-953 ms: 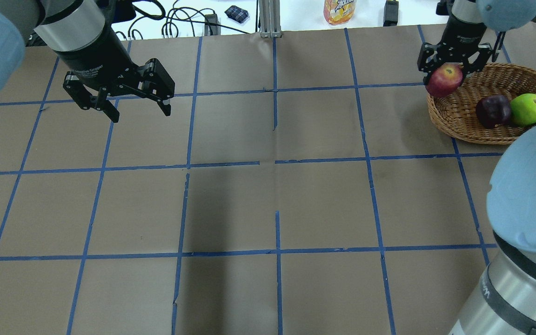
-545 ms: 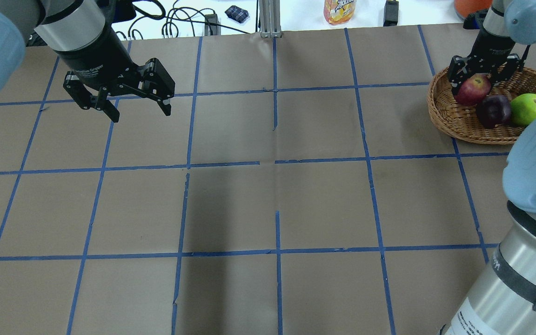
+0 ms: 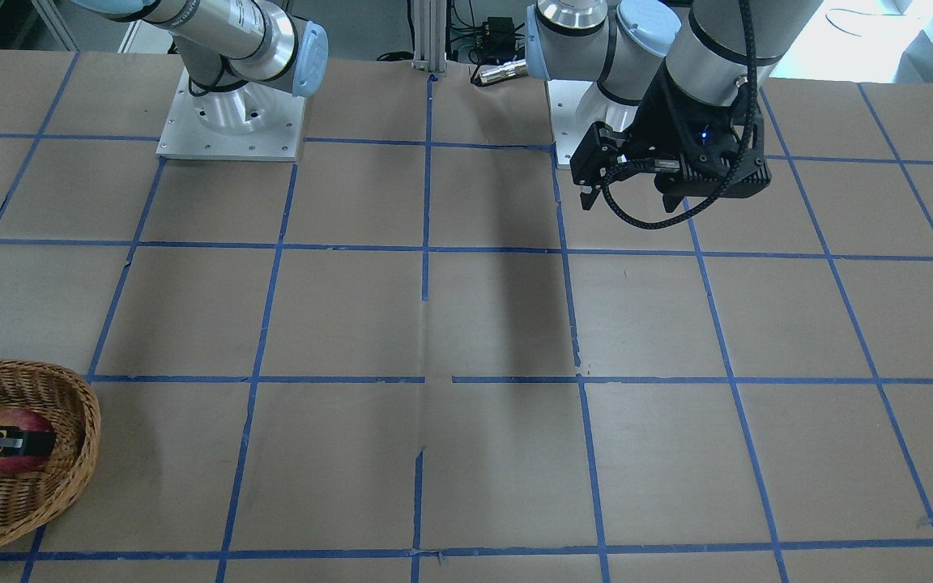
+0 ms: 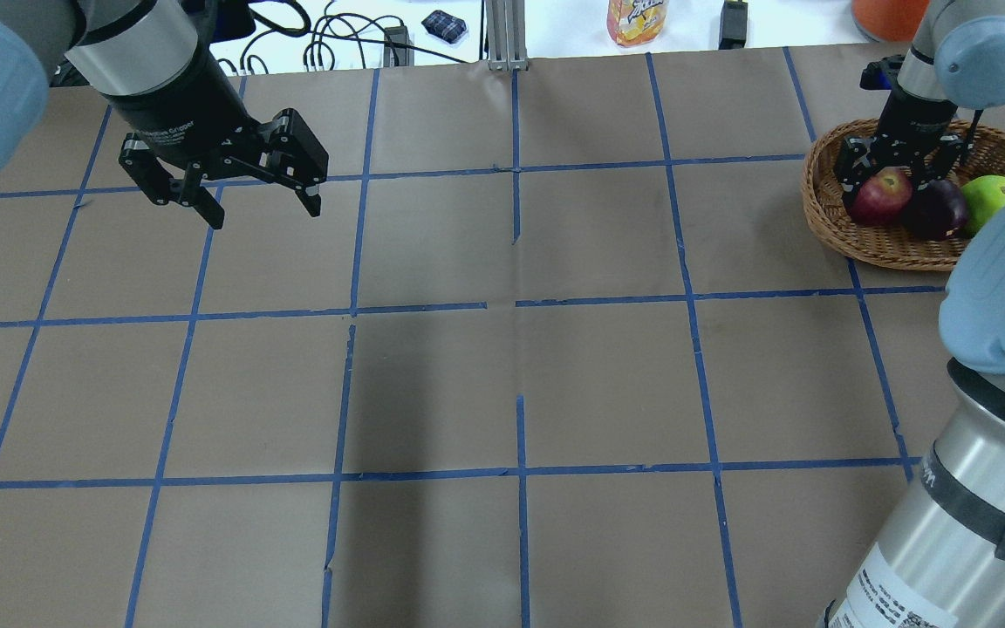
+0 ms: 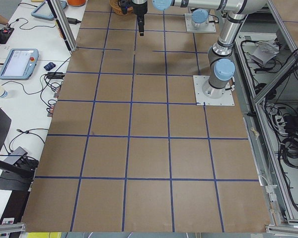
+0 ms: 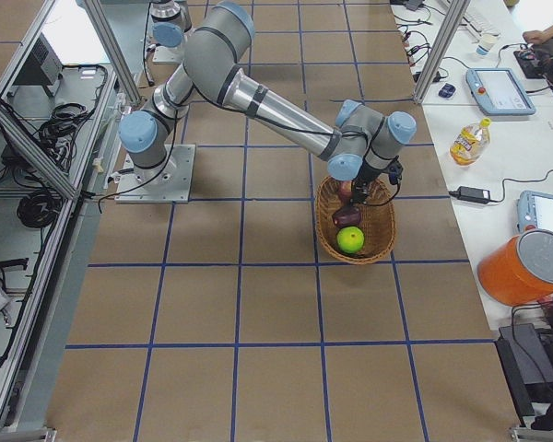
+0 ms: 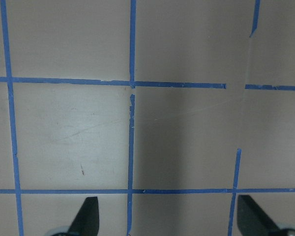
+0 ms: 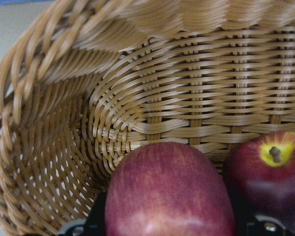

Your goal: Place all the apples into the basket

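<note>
green apple (image 4: pixel 991 192) half behind elbow (image 4: pixel 1004 288), basket (image 3: pixel 91 429) cropped

Overhead looks forward and down from behind the robot (image 3: pixel 227 121); the front camera faces it. Side cameras look along the table (image 5: pixel 149 124). The right wrist camera, close on the red apple (image 8: pixel 169 191), shares the basket (image 4: pixel 816 214) with overhead.

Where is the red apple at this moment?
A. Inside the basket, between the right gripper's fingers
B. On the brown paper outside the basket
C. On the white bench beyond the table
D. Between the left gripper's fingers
A: the red apple sits low inside the basket, with the fingers of the right gripper on either side of it, beside the maroon apple.
</note>
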